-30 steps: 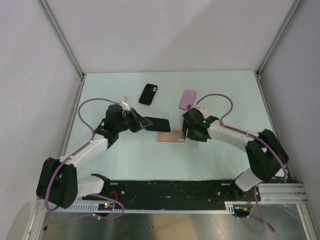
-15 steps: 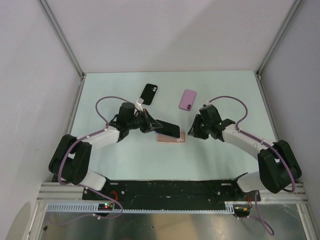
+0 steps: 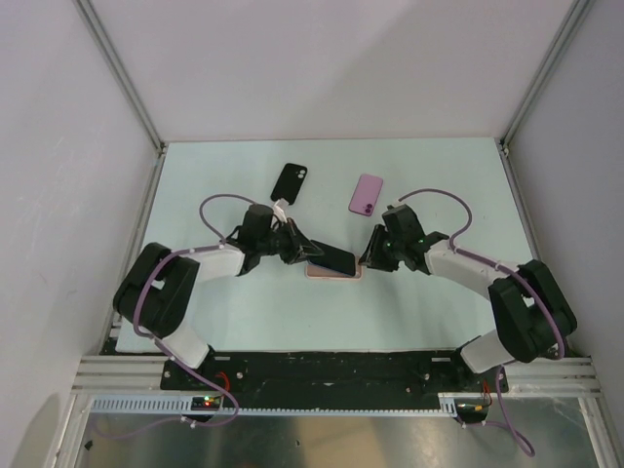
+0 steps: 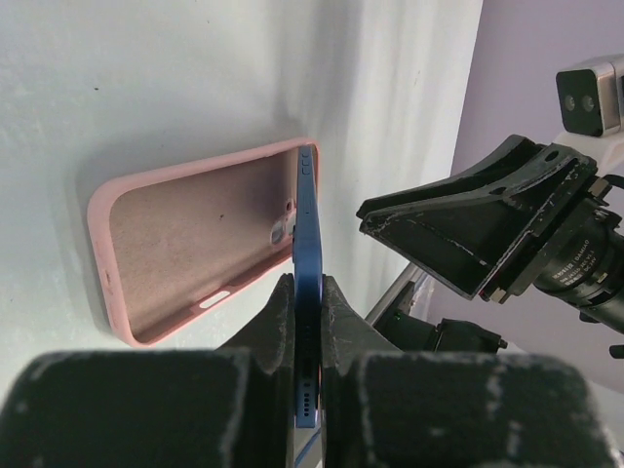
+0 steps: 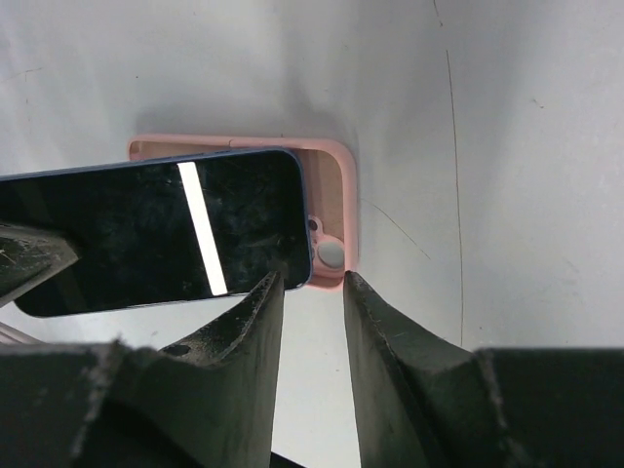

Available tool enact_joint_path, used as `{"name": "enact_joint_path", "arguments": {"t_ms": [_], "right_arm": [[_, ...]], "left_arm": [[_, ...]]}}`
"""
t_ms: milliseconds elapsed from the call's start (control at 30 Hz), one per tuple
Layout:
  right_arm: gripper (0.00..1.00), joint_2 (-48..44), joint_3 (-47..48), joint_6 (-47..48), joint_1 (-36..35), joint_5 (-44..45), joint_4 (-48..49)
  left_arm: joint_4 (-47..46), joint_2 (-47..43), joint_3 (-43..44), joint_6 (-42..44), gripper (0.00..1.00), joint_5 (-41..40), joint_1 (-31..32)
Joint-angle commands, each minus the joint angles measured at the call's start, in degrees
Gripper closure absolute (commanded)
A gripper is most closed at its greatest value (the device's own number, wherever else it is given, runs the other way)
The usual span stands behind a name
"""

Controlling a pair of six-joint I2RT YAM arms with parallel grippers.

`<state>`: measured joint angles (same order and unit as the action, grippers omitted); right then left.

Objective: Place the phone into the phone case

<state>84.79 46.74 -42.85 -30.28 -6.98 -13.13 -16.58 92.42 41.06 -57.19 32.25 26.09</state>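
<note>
Left gripper (image 4: 308, 292): clamped on blue phone (image 4: 307, 224), tilted over pink case (image 4: 185, 234), centre of overhead view. Right gripper (image 5: 310, 283): narrowly parted astride case corner; grip unclear.

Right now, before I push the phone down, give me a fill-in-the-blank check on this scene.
The left tool is shut on the blue-rimmed, dark-screened phone, held over the soft ___ phone case.
That case lies on the pale green table with its hollow facing ___.
Its camera cutout end is nearest the right tool, whose jaws stand ___.
Missing: pink; up; open.
</note>
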Motion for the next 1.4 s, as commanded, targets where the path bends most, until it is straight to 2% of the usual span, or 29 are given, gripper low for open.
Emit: {"name": "enact_joint_path", "arguments": {"t_ms": [0, 367, 567, 733, 833, 1000, 1067, 1367], "right_arm": [[0.64, 1.38, 0.02, -0.38, -0.47, -0.81, 2.9], [0.66, 4.64, -0.05, -0.05, -0.89, -0.78, 3.99], [0.57, 6.17, 0.02, 0.63, -1.45, 0.49, 4.53], [0.55, 7.18, -0.07, 0.8, -1.97, 0.03, 5.81], [0.56, 7.65, -0.07, 0.79, -2.24, 0.04, 6.14], [0.67, 8.31, -0.33, 0.93, -2.21, 1.18, 5.67], [0.69, 8.55, -0.64, 0.97, -1.99, 1.42, 5.83], [0.75, 8.84, -1.67, 1.28, -1.41, 1.65, 6.66]], "left_arm": [[-6.4, 0.83, 1.35, -2.18, 1.0, 2.99, 0.7], [-7.85, 5.32, 1.14, -3.24, 1.0, 3.32, 1.85], [-7.9, 7.1, 1.03, -3.82, 1.0, 3.18, 2.25], [-7.86, 8.93, 1.52, -3.57, 1.0, 3.11, 2.76], [-7.93, 9.9, 2.02, -2.99, 1.0, 3.01, 3.12], [-7.49, 10.46, 2.42, -1.52, 1.0, 3.09, 3.26], [-6.47, 10.07, 2.79, -0.66, 0.95, 2.84, 3.27], [-0.64, 6.77, 3.9, 3.14, 0.59, 1.36, 3.07]]}}
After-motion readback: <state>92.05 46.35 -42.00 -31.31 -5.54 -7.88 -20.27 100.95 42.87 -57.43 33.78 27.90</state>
